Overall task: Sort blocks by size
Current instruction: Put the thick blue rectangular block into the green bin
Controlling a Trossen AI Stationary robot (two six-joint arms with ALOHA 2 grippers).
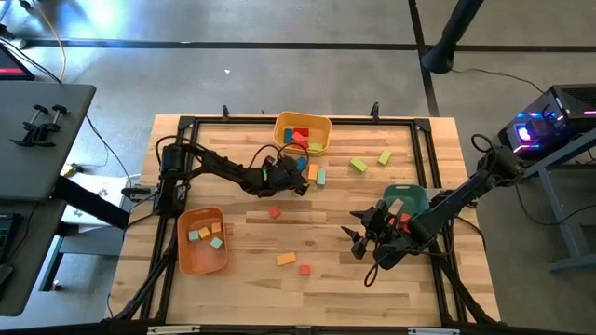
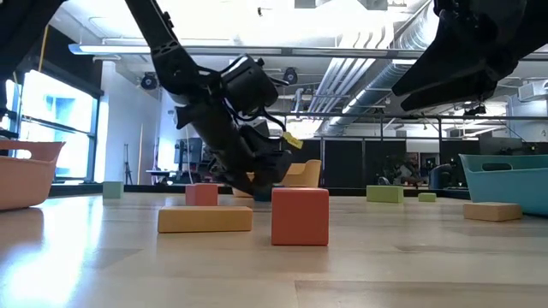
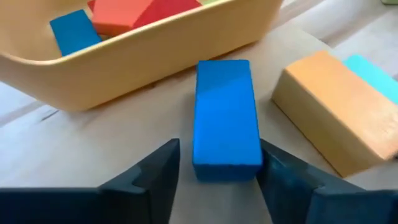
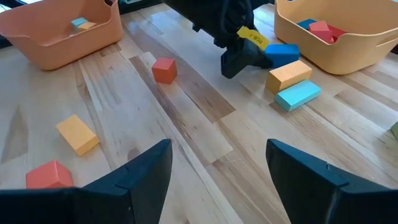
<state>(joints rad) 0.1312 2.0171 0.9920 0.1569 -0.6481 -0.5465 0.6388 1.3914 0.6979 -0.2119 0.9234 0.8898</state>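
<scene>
Readable text: none that I can make out. One yellow tag (image 4: 253,38) on my left gripper (image 4: 239,59) carries small dark marks, too small to read. Blocks and bins bear no lettering.

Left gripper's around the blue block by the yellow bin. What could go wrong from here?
1. The left gripper straddles only the near end of the long blue block; gripped there, it may pivot or slip on lifting.
2. The orange block lies close beside the blue one, so one finger could nudge it.
3. The yellow bin wall sits just ahead; a low lift might clip it.
</scene>
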